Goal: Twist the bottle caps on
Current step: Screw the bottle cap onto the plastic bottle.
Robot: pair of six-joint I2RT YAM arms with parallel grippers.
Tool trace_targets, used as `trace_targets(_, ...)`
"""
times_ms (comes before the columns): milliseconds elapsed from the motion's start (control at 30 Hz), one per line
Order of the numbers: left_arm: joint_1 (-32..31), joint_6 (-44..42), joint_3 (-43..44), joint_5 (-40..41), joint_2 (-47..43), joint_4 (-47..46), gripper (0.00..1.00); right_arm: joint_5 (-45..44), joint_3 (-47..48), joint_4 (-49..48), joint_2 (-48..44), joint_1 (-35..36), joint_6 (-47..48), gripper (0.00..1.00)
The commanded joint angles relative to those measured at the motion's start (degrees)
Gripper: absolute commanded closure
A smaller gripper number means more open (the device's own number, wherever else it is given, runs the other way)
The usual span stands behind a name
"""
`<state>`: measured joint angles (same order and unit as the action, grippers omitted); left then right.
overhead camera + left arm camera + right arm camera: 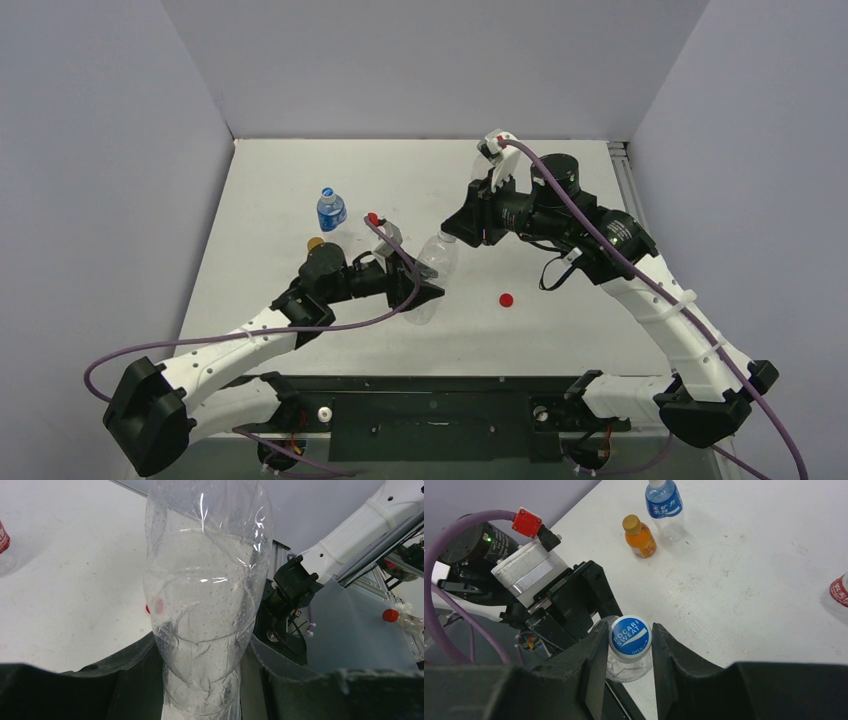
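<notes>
My left gripper (420,290) is shut on the body of a clear, empty plastic bottle (432,262) and holds it tilted above the table; the bottle fills the left wrist view (207,580). My right gripper (452,232) is at the bottle's neck. In the right wrist view its fingers (594,655) close around a blue-and-white cap (630,637) marked POCARI SWEAT, which sits on the bottle's mouth. A loose red cap (506,299) lies on the table to the right of the bottle.
A blue-labelled bottle (331,208) with a blue-and-white cap and a small orange bottle (639,537) with a gold cap stand at the left middle, and a red-labelled bottle stands at the back, behind the right gripper. Grey walls enclose the table (560,190).
</notes>
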<state>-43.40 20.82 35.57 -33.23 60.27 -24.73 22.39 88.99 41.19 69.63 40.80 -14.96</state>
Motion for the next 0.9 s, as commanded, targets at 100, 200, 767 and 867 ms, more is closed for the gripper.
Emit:
trace_targets(100, 0.0, -0.1, 0.6, 1.1, -3.1, -8.1, 1.00, 6.6, -5.1, -7.7, -1.7, -1.0, -7.2, 0.89)
trace_targets(200, 0.0, -0.2, 0.3, 1.2, -3.4, -8.9, 1.00, 8.9, -6.3, -9.3, -2.0, -1.4, -9.0, 0.90)
trace_targets(767, -0.2, -7.2, 0.1, 17.9, -4.9, -9.3, 1.00, 3.7, -5.6, -3.7, 0.7, -0.2, -11.8, 0.94)
trace_targets(867, -1.3, -9.4, 0.8, 23.8, -4.1, -10.5, 1.00, 1.4, -5.1, -2.7, 1.6, 0.9, -13.1, 0.94)
